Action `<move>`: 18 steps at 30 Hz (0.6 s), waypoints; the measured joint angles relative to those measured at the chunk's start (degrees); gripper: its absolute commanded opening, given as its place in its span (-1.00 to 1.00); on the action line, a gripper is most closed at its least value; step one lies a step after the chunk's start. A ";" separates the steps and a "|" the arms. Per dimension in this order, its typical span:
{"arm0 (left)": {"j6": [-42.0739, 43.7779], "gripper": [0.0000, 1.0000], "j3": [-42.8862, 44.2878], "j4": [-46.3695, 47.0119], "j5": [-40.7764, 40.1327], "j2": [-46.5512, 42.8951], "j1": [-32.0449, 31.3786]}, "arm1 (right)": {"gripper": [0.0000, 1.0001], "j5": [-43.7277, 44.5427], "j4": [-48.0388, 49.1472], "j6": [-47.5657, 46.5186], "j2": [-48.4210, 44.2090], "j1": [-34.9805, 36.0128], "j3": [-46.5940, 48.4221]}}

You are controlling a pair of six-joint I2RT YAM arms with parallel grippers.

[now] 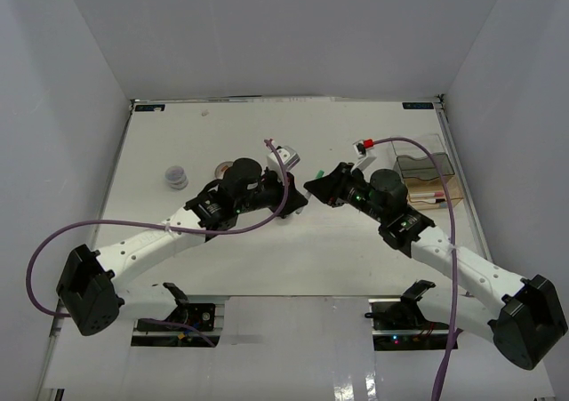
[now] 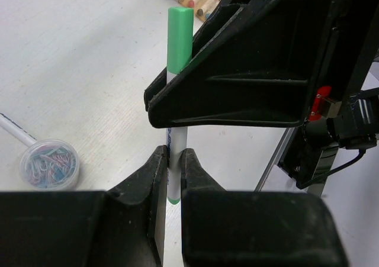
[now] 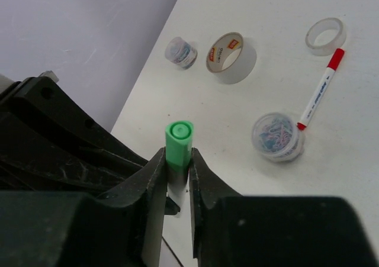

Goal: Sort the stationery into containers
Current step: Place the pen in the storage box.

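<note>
A thin white marker with a green cap [image 2: 179, 36] stands between both grippers above the middle of the table. My left gripper [image 2: 174, 157] is shut on its lower end, just above the green tip. My right gripper [image 3: 177, 166] is shut on the same marker [image 3: 178, 140] at the base of the cap. In the top view the two grippers meet nose to nose, left [image 1: 296, 202] and right [image 1: 313, 188]. The organiser [image 1: 427, 177] stands at the table's right edge, with markers in its wood-coloured tray.
On the table lie a beige tape roll [image 3: 231, 57], a clear ring [image 3: 325, 35], a red-capped marker [image 3: 320, 98] and two clear tubs of paper clips [image 3: 277, 137] [image 3: 180, 52]. One tub [image 1: 177, 177] shows left of the left arm.
</note>
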 measured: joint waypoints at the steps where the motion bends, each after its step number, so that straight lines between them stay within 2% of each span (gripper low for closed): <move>1: -0.02 -0.78 -0.17 0.31 -0.13 0.00 -0.02 | -0.71 -0.04 0.26 0.02 -0.02 0.13 0.00; 3: -0.07 -0.56 -0.31 0.50 -0.52 0.09 -0.07 | -0.84 0.15 0.33 0.48 -0.26 0.26 -0.24; 4: -0.11 -0.33 -0.31 0.68 -0.72 0.24 -0.11 | -0.85 0.42 0.22 0.57 -0.46 0.26 -0.35; 6: -0.33 -0.14 -0.31 0.98 -1.33 0.79 -0.15 | -0.85 1.25 0.07 0.55 -1.16 0.26 -0.85; 7: -0.57 0.06 -0.31 0.85 -1.79 1.11 -0.15 | -0.85 2.43 -0.33 0.50 -1.68 0.22 -1.18; 10: -2.12 0.38 -0.09 -0.28 -4.37 2.51 -0.15 | -0.85 6.60 -2.12 0.37 -3.58 -0.44 -2.25; 11: -2.75 0.60 0.46 -1.42 -5.38 3.26 -0.15 | -0.85 8.15 -3.08 0.39 -4.28 -0.87 -2.51; 14: -4.76 0.87 3.39 -5.07 -8.13 5.66 0.04 | -0.85 13.22 -6.95 0.46 -6.84 -3.82 -3.21; 18: -6.27 0.96 8.72 -10.54 -11.80 7.87 1.46 | -0.85 17.53 -12.17 0.87 -10.62 -13.18 -4.59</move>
